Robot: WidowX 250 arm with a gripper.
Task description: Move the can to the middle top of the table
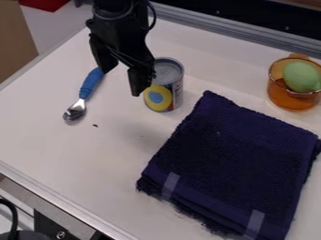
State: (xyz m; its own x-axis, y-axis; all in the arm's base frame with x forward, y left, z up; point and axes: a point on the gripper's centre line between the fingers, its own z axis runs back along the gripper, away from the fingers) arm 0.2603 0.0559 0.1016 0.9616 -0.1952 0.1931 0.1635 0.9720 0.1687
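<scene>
- The can (175,86) stands upright on the counter (119,145), in the upper middle part of the view, between the spoon and the amber cup. It has a grey round top and a printed side with a yellow patch around a blue spot; what it holds cannot be seen.
- The end effector (122,81) hangs down just to the left of the can in the view, its two fingers apart. One finger overlaps the can's left edge in the view; whether they touch, I cannot tell.
- The amber cup (285,99) is see-through and upright near the right edge of the view, well apart from the can. Its handle points toward the top of the view.
- A pale green, rounded object (302,76) sits inside the amber cup, in its upper part, with the amber wall showing below it. Whether anything else lies under it is hard to tell.
- The spoon (90,85) lies on the counter to the left of the can, its blue handle toward the top of the view and its shiny metal bowl toward the bottom.
- A folded, dark blue towel (232,159) lies flat on the counter below the can and the cup in the view, with two pale strips across its lower edge.
</scene>
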